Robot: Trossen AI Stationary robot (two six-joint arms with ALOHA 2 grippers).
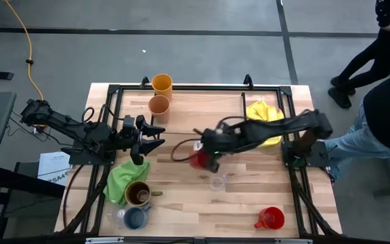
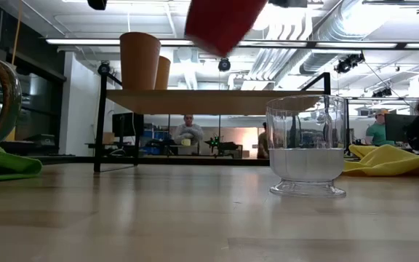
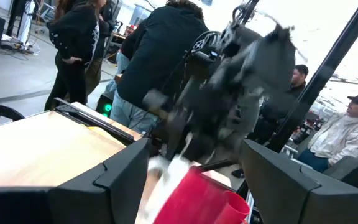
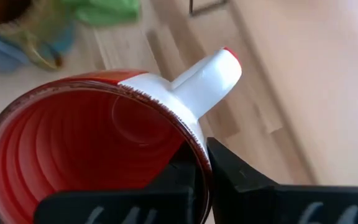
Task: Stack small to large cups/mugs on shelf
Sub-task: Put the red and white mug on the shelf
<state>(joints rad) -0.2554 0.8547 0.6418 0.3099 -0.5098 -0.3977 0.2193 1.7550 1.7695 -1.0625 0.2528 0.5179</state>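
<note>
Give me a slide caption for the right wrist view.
Right gripper shut on a red mug's rim, held above the wooden table.

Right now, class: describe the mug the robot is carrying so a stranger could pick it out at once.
Start at the light wooden table and find the right arm reaching toward its middle. Its tool is shut on the rim of a red mug, lifted clear of the tabletop. The other red mug stands alone near the table's front right corner.
</note>
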